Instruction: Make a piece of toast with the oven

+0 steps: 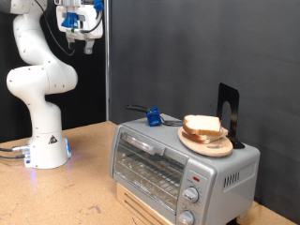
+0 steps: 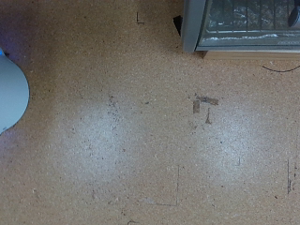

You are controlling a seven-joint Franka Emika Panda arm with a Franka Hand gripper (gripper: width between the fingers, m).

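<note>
The silver oven [image 1: 178, 167] stands at the exterior view's lower right with its glass door closed and knobs on its right side. A corner of the oven also shows in the wrist view [image 2: 246, 24]. On its roof a round wooden plate [image 1: 217, 148] carries a pile of bread slices [image 1: 202, 127]. No single slice of toast shows apart from that pile. My gripper [image 1: 82, 43] hangs high at the exterior view's top left, far from the oven, with nothing visible between its fingers. The fingers do not show in the wrist view.
The arm's white base [image 1: 45, 150] stands on the wooden table [image 1: 66, 197], and shows in the wrist view [image 2: 9, 94]. A blue object with a cable [image 1: 152, 116] lies on top of the oven. A black upright stand [image 1: 229, 112] rises beside the plate. The oven rests on a wooden box [image 1: 141, 204].
</note>
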